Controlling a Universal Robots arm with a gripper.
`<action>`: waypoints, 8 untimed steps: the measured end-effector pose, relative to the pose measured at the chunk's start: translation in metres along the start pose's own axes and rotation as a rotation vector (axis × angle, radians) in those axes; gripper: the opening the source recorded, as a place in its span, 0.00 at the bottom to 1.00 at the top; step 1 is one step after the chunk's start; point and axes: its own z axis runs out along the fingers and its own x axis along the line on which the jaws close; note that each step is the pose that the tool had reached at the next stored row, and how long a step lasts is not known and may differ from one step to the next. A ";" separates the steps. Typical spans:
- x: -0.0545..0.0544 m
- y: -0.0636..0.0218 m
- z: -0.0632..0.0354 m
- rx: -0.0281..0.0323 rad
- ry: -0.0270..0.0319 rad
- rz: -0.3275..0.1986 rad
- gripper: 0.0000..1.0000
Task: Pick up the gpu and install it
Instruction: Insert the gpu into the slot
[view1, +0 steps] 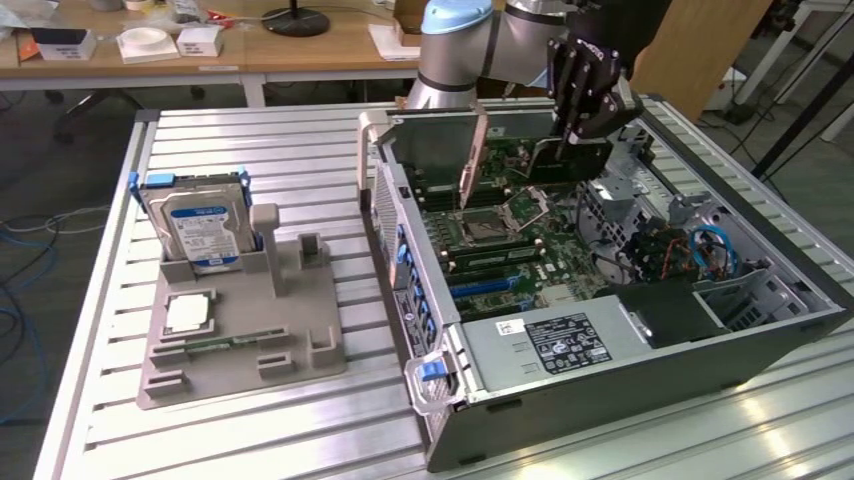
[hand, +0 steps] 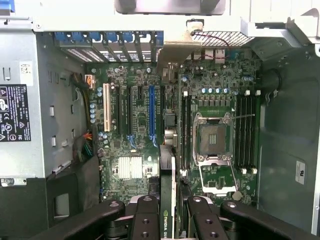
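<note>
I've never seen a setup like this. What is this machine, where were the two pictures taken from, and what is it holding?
It is a robot arm with a two-fingered gripper. One picture comes from a camera off the arm; the other from a camera on its wrist, looking into an open computer case. The case lies on a slatted metal table. On the exterior view's left stands a grey rack with a hard drive upright in it. The gripper is shut on the gpu, a thin black card seen edge-on, over the motherboard.
</note>
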 end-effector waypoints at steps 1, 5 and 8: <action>0.000 0.0000 0.0000 0.0000 0.0001 0.000 0.26; 0.000 0.0000 0.0012 0.0001 0.0005 0.000 0.26; 0.000 0.0002 0.0048 0.0001 0.0006 0.000 0.26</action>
